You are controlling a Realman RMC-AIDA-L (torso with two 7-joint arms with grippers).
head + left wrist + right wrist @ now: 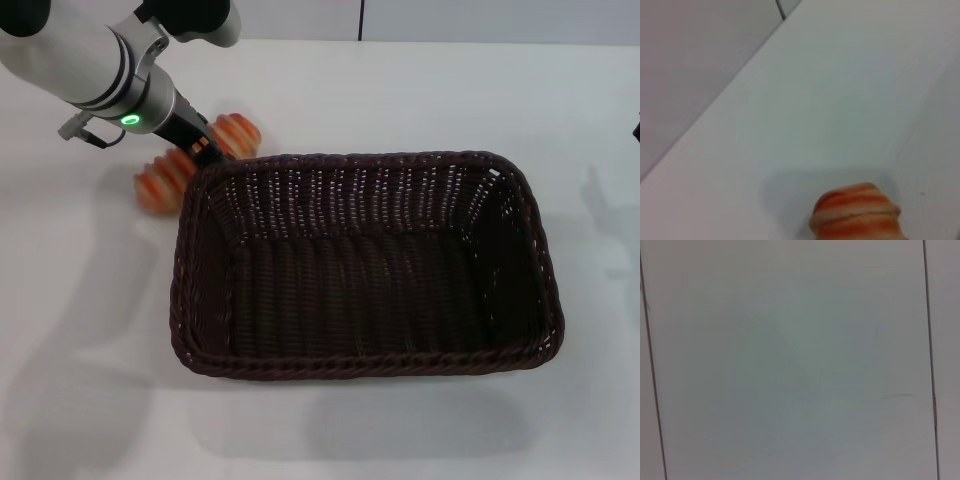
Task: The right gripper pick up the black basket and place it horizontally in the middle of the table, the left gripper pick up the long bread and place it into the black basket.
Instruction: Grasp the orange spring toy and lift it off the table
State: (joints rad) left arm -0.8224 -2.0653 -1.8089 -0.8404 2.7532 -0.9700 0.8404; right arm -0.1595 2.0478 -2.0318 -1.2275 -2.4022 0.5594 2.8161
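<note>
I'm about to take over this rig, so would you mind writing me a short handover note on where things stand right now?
Left gripper: down at the long bread, fingers around its middle; whether it is clamped cannot be told.
Right gripper: out of view in all pictures.
Black basket: lies lengthwise across the middle of the table, nothing in it.
Long bread: on the table just outside the basket's far-left corner.
Done: basket placed.
Left: grip the bread, lift it over the rim and set it inside the basket.
</note>
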